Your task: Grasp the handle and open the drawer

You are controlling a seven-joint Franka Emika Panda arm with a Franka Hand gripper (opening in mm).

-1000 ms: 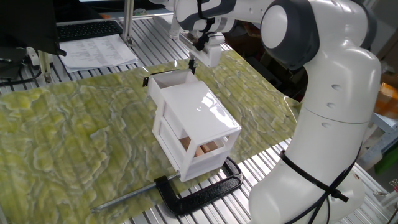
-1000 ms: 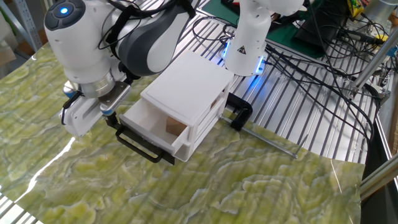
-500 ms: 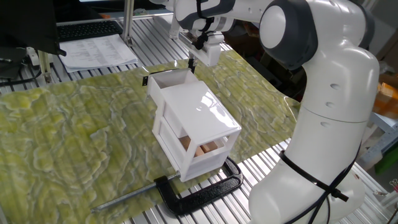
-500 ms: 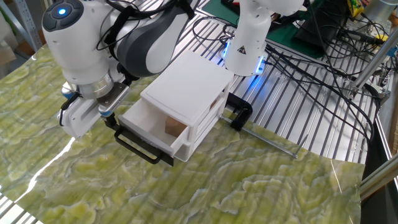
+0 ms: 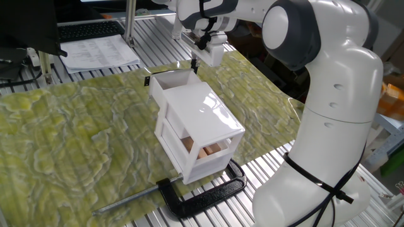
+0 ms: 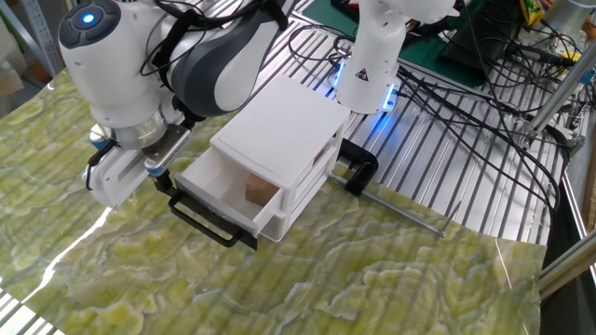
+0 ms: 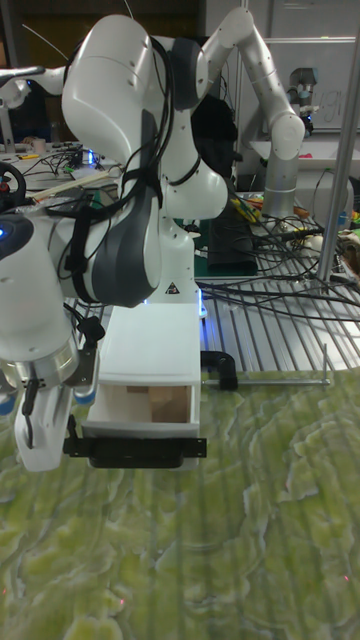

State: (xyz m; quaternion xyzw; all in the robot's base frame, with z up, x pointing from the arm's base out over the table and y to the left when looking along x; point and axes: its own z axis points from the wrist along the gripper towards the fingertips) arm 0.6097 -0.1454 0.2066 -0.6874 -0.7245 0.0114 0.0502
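The drawer (image 6: 222, 207) is the top tray of a white box (image 6: 279, 126) and stands partly pulled out, with a small wooden block (image 6: 256, 191) inside it. Its handle (image 6: 209, 223) is a long black bar across the drawer front. My gripper (image 6: 169, 186) sits at the bar's left end, shut on it. In the tall fixed view the gripper (image 7: 74, 444) holds the handle (image 7: 135, 452) in front of the drawer (image 7: 140, 428). From the one fixed view the gripper (image 5: 195, 65) is behind the open drawer (image 5: 173, 80); only the handle's end (image 5: 147, 82) shows.
A large black C-clamp (image 5: 202, 195) pins the box's rear to the slatted metal table (image 6: 447, 158). A green patterned mat (image 6: 326, 279) covers the work area. My arm's base (image 5: 328, 126) stands beside the box. A second robot (image 6: 372, 56) and cables (image 6: 466, 74) lie beyond.
The gripper has shifted slightly away from the box with the handle in it, and the drawer has slid out a little further.
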